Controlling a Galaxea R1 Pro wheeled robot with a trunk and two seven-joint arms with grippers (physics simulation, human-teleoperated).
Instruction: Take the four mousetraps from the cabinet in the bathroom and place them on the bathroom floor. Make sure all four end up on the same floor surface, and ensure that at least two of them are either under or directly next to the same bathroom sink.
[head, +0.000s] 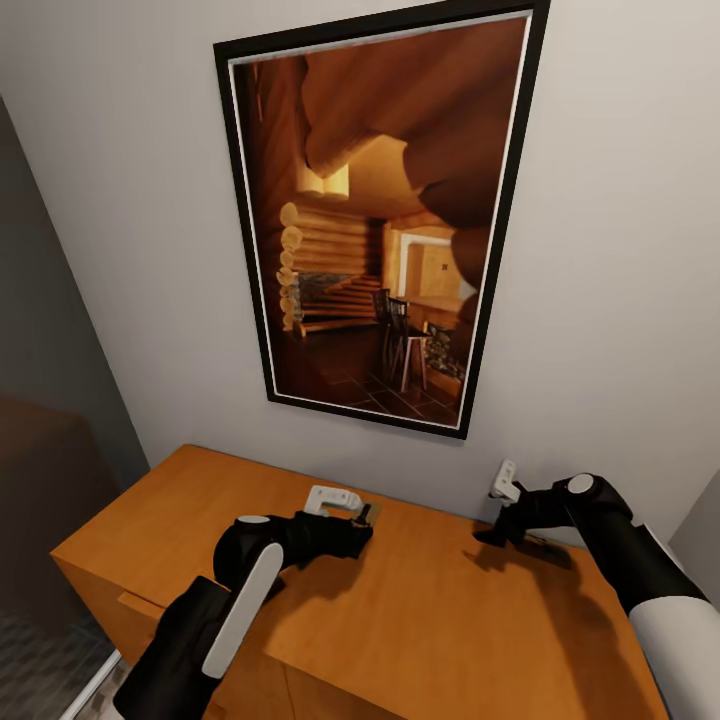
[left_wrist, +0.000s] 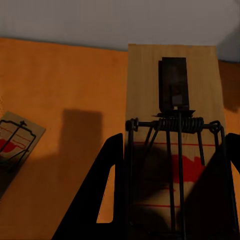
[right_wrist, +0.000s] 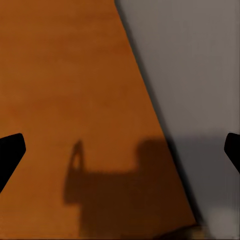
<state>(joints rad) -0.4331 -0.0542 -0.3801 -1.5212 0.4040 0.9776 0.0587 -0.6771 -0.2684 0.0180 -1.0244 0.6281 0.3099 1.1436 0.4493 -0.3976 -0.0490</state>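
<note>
I face the orange-brown cabinet (head: 420, 620), with both arms over its top. My left gripper (head: 360, 527) is shut on a mousetrap (head: 367, 513). In the left wrist view this mousetrap (left_wrist: 172, 85) is a pale wooden board with a dark spring and a red mark, held between the black fingers (left_wrist: 107, 190). A second mousetrap (left_wrist: 15, 140) lies flat on the cabinet top beside it. My right gripper (head: 493, 537) hovers near the back right of the top. It is open, its fingertips (right_wrist: 10, 150) spread wide with nothing between them, over the cabinet top (right_wrist: 75, 100).
A large black-framed picture (head: 375, 215) of a log cabin hangs on the grey wall (head: 620, 250) right behind the cabinet. A dark opening (head: 40, 330) and a strip of dim floor (head: 40, 660) lie at the left.
</note>
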